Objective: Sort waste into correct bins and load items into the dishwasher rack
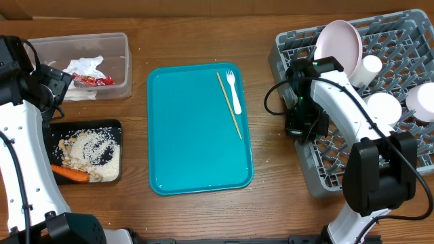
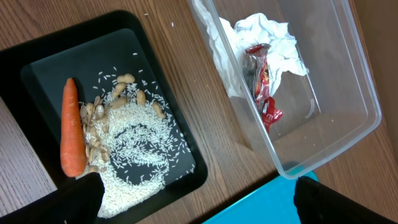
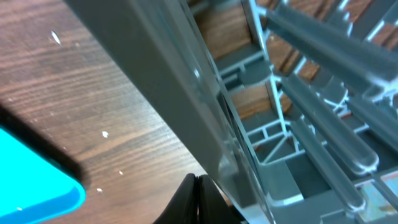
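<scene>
The clear tub (image 1: 121,61) holds crumpled white napkins (image 2: 267,34) and a red wrapper (image 2: 264,78). The black tray (image 1: 116,129) holds rice and nuts (image 2: 134,149) and a carrot (image 2: 72,127). My left gripper (image 2: 199,211) is open and empty above the gap between the tub and the black tray. The grey rack (image 1: 324,173) holds a plate (image 1: 339,44), a cup (image 1: 369,68) and two bowls (image 1: 383,108) (image 1: 424,102). A white fork (image 1: 234,91) and a wooden stick (image 1: 229,105) lie on the teal tray (image 1: 196,163). My right gripper (image 3: 198,199) is shut and empty, against the rack's left wall (image 3: 186,87).
The teal tray's corner (image 3: 37,186) lies just left of my right gripper, with bare wood and a few white crumbs (image 3: 104,134) between them. The left arm (image 1: 20,135) stretches along the table's left edge beside the black tray.
</scene>
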Tool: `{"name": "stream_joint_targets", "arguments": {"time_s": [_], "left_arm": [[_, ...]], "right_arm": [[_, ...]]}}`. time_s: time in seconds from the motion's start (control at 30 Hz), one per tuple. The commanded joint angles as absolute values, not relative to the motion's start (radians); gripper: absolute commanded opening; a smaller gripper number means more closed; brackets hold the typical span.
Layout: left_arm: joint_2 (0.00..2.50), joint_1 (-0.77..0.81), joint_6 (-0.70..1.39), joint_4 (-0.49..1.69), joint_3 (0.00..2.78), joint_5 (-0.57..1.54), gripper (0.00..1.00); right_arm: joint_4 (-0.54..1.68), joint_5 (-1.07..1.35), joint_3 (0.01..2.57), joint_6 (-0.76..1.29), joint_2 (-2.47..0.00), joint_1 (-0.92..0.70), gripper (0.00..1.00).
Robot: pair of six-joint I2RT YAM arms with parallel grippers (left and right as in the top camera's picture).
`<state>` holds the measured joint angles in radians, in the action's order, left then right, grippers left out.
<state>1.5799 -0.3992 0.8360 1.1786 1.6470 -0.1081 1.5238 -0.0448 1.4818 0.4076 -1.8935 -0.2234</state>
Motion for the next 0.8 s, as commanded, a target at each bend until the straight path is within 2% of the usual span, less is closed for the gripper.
{"name": "stream_joint_targets", "arguments": {"time_s": [0.0,0.17,0.23,0.33,0.5,0.77], "left_arm": [[1.584,-0.398,0.846,1.177,1.654,-0.111,1.0],[1.584,-0.398,0.845,1.177,1.654,-0.111,1.0],[1.584,-0.398,0.845,1.177,1.654,-0.111,1.0],[1.584,-0.398,0.845,1.177,1.654,-0.111,1.0],[1.584,-0.398,0.845,1.177,1.654,-0.111,1.0],[1.584,-0.398,0.845,1.177,1.654,-0.111,1.0]], "right_arm": [[1.463,-0.02,1.51,0.381,-1.863,-0.22,0.05],[1.201,0.118,1.521,0.218,-1.863,-0.22,0.06],[1.093,0.118,1.521,0.211,-1.863,-0.22,0.16],[0.937,0.113,1.52,0.207,-1.863,-0.219,0.18],[0.803,0.02,1.518,0.204,-1.863,-0.215,0.17],[0.743,-0.044,1.513,0.2,-1.876,-0.167,0.15]]}}
